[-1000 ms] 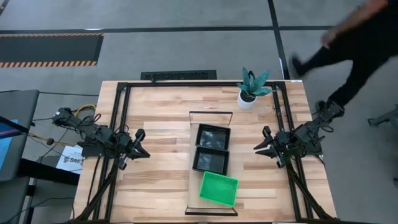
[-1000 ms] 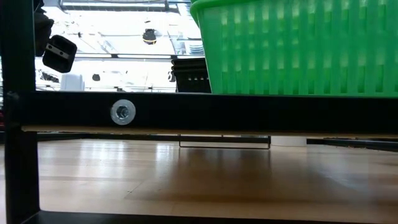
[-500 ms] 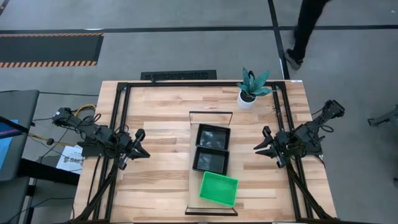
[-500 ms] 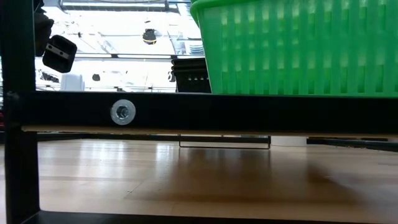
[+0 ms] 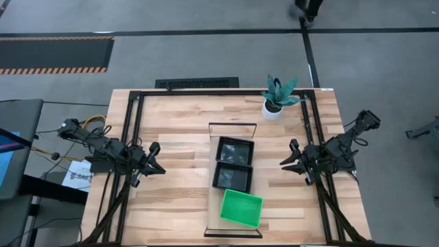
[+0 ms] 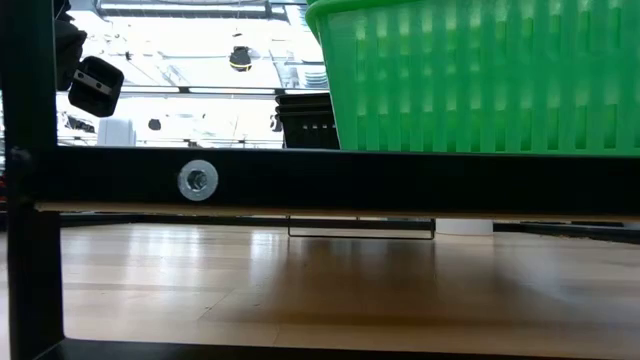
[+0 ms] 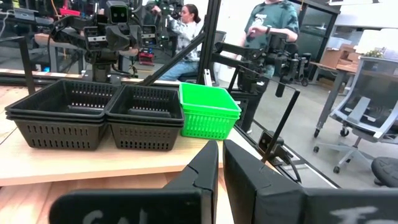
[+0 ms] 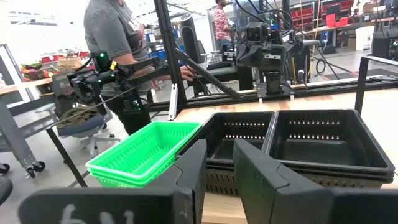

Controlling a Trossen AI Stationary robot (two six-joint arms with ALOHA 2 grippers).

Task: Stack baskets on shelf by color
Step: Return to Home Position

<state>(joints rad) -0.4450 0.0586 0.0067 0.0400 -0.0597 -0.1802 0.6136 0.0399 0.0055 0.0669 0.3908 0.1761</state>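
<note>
Down the middle of the desk (image 5: 171, 123) runs the shelf (image 5: 214, 206), carrying two stacks of black baskets side by side, one (image 5: 234, 151) toward the far edge and one (image 5: 231, 177) next to it, then a stack of green baskets (image 5: 241, 208) sitting slightly askew at the shelf's near end. The left gripper (image 5: 155, 159) waits near the desk's left edge with its fingers only a narrow gap apart, holding nothing. The right gripper (image 5: 291, 157) waits near the right edge, its fingers parted a little wider and also empty.

A paper at the left of the desk bears large printed letters.
</note>
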